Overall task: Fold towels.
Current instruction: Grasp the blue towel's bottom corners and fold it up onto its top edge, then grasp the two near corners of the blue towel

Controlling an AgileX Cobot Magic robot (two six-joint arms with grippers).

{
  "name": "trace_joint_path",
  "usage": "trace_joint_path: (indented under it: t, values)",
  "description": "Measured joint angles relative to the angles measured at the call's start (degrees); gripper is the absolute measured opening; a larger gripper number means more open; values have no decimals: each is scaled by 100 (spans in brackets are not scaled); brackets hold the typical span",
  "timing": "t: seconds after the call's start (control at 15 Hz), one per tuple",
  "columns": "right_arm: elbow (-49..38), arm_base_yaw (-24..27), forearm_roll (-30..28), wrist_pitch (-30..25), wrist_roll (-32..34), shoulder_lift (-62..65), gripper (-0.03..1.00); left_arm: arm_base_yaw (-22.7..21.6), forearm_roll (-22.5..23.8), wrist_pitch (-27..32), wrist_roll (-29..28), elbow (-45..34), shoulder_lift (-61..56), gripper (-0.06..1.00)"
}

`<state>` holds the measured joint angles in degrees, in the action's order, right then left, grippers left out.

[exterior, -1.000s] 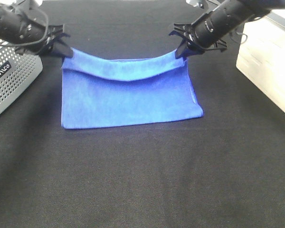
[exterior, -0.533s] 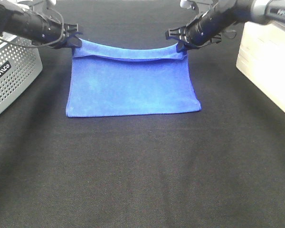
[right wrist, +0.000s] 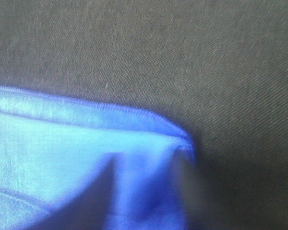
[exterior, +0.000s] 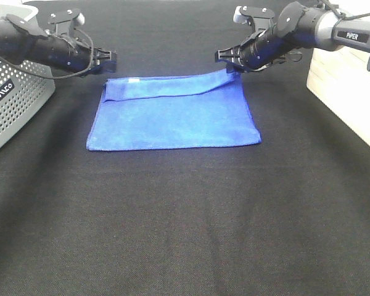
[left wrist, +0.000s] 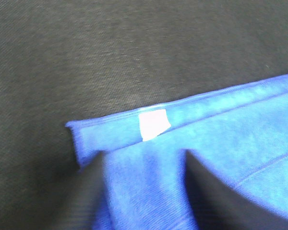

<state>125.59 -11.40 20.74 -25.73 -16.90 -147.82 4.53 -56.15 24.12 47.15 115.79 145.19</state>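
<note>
Centrally placed on a black cloth-covered table (exterior: pixel 185 234), a royal-blue towel (exterior: pixel 172 117) lies flat as a wide rectangle, its near edge straight and its long sides running across the high camera's frame. Two layers show along the far edge, where the upper layer stops just short of the hem beneath it and leaves a narrow paler band from corner to corner. The far right corner rides slightly higher than the rest.

A grey perforated basket (exterior: pixel 18 105) sits at the table's left edge, well apart from the towel, and a pale box (exterior: pixel 351 92) stands at the right edge.

Both black arms reach in from the far corners. The left gripper (exterior: pixel 110 60) hangs just beyond the towel's far left corner, over bare table. In its wrist view the two dark fingers (left wrist: pixel 86 196) stand wide apart with flat blue fabric showing between them, and they clasp nothing. The right gripper (exterior: pixel 227 60) hovers just beside the far right corner. Its wrist view, though blurred, shows its fingers (right wrist: pixel 81 201) also parted over the towel, with the stitched corner still raised off the black cloth at their tips; nothing appears pinched there.

A small white tag (left wrist: pixel 153 124) sits on the far hem near the left corner, lying flat against the blue.
</note>
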Motion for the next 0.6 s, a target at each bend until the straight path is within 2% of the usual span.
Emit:
trace_joint_path:
  t: [0.07, 0.13, 0.2, 0.4, 0.6]
  values:
    - [0, 0, 0, -74, 0, 0, 62, 6, 0, 0, -6, 0, 0, 68]
    - [6, 0, -80, -321, 0, 46, 70, -6, 0, 92, -63, 0, 0, 71]
    - [6, 0, -275, -825, 0, 178, 75, -109, 0, 378, -166, 0, -6, 73]
    - [17, 0, -504, -1644, 34, 435, 76, -309, 126, 1272, -504, 6, -86, 73]
    - [29, 0, -527, -2693, 561, 504, 76, -304, 837, 2217, -1083, 6, -332, 71]
